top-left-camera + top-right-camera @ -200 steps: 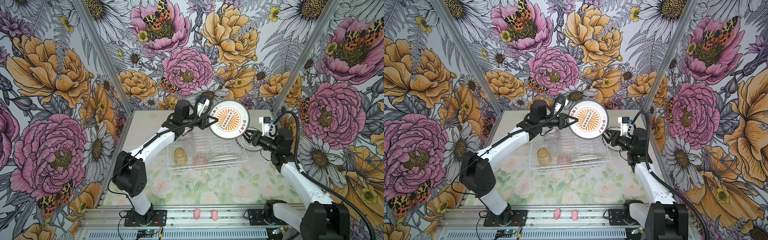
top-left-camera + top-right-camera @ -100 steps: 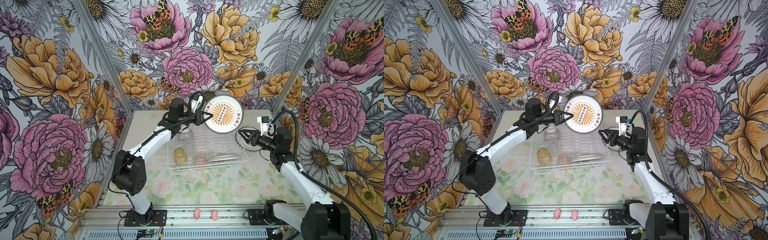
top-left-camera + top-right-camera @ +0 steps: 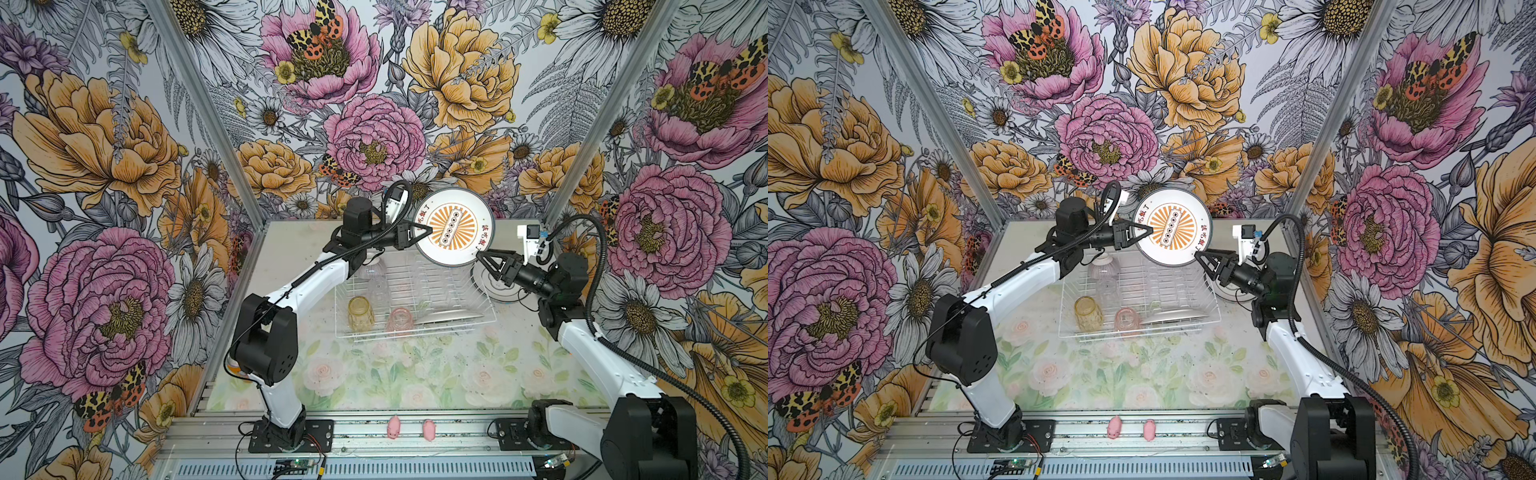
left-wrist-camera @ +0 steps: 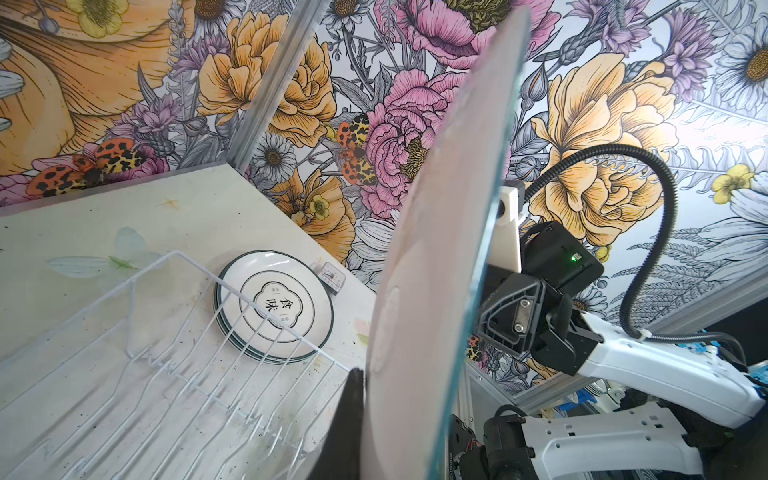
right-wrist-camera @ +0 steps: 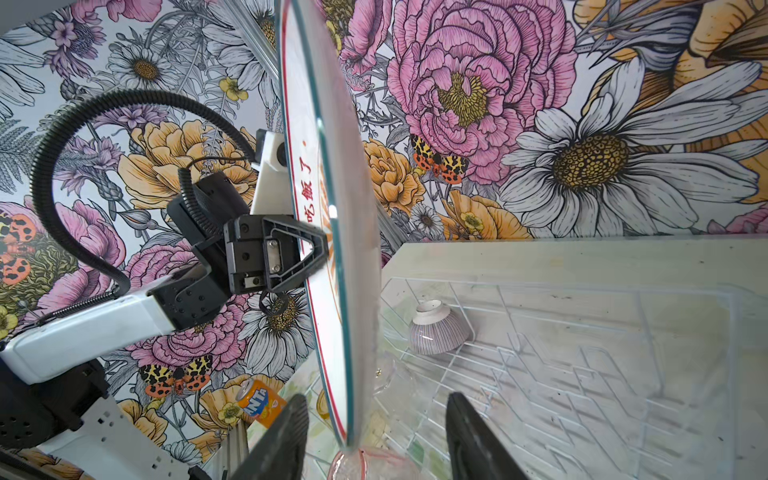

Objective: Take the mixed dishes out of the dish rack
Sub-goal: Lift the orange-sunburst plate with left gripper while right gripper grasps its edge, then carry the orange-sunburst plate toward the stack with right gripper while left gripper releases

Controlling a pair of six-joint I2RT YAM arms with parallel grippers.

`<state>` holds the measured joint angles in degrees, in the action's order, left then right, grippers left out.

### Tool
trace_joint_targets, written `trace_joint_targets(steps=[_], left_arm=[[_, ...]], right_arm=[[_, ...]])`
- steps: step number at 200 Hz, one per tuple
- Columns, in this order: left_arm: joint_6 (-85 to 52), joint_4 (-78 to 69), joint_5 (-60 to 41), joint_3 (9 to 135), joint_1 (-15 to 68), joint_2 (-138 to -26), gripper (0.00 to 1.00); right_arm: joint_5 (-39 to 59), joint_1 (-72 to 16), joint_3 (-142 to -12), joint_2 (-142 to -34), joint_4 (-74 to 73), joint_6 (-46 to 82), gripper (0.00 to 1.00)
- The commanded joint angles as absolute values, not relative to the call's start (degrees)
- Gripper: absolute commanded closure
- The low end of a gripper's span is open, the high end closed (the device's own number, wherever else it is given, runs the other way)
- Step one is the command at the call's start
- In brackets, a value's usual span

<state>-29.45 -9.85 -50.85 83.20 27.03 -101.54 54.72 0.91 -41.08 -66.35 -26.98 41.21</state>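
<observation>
My left gripper (image 3: 428,229) (image 3: 1148,229) is shut on the left rim of a white plate (image 3: 453,226) (image 3: 1172,228) with an orange sunburst, held upright above the dish rack (image 3: 415,336) (image 3: 1142,332). My right gripper (image 3: 478,255) (image 5: 376,411) is open, its fingers (image 5: 286,436) standing either side of the plate's lower right edge without touching it. In the rack are an upturned ribbed bowl (image 3: 372,272) (image 5: 438,332), a clear tumbler (image 3: 380,291), an amber tumbler (image 3: 360,313), a pink tumbler (image 3: 400,322) and a plate standing on its edge.
A stack of dark-rimmed plates (image 3: 496,286) (image 4: 276,307) sits on the table right of the rack, a small clear box (image 4: 330,276) behind it. An orange soda can (image 5: 259,401) lies left of the rack. Two pink pigs (image 3: 392,428) rest on the front rail. Floral walls close three sides.
The left gripper has lifted the plate a little higher and leftward. The right gripper has moved up and left until its fingers straddle the plate's lower edge.
</observation>
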Motion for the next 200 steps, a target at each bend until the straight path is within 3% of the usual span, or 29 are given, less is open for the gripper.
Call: trace_joint_targets(steps=[1, 81, 121, 133, 140, 158, 180, 200], left_arm=[[-31.87, -15.34, -53.27, 82.76, 27.92, -102.45, 0.95], [-37.21, -21.86, -55.06, 84.27, 31.08, -108.05, 0.94], [-38.05, -22.32, -55.88, 85.78, 31.99, -109.50, 0.94], [-38.04, -22.32, -55.87, 85.86, 32.16, -109.64, 0.94], [-38.09, -22.35, -55.90, 85.87, 32.15, -109.49, 0.93], [-37.76, -22.33, -55.34, 85.39, 32.25, -109.12, 0.86], [-35.07, -20.74, -53.25, 83.65, 32.10, -107.66, 0.65], [-29.70, -14.39, -50.29, 82.82, 31.93, -105.57, 0.60]], right_arm=[[54.92, 0.39, -41.29, -67.21, -33.34, 43.86, 0.47], [53.26, 0.41, -41.53, -68.81, -34.51, 44.30, 0.65], [52.80, 0.42, -41.87, -68.53, -33.38, 44.14, 0.88], [52.39, 0.37, -42.02, -68.47, -32.77, 43.89, 1.00], [52.05, 0.40, -42.11, -68.40, -32.30, 43.86, 1.00], [50.67, 0.52, -42.21, -67.88, -31.13, 43.34, 1.00], [48.58, 0.69, -42.35, -66.83, -30.05, 43.11, 1.00], [45.96, 1.31, -43.28, -65.86, -26.57, 42.15, 1.00]])
